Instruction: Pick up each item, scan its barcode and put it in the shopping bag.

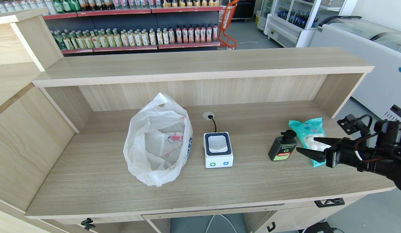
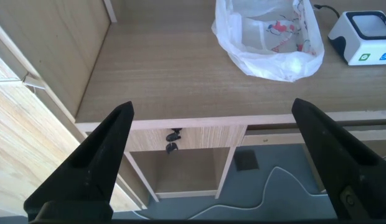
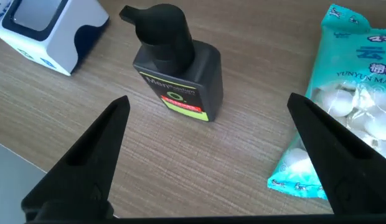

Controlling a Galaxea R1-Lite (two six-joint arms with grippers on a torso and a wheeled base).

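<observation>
black bottle (image 1: pixel 282 149) stands up straight on the wooden counter (image 1: pixel 100 181), right of middle in the head view. the right gripper (image 1: pixel 305 144) is just to its right, wide open and holding nothing, tips aimed at it. the left gripper (image 2: pixel 211 155), open and empty too, is well away on the bag's (image 1: pixel 158 142) side, so the right arm is nearer

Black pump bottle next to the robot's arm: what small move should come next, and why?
Probably ease the right gripper forward so its open jaws come around the black pump bottle. It stands upright on the counter just ahead of the jaws, untouched, with the teal cotton-ball packet beside it.
</observation>
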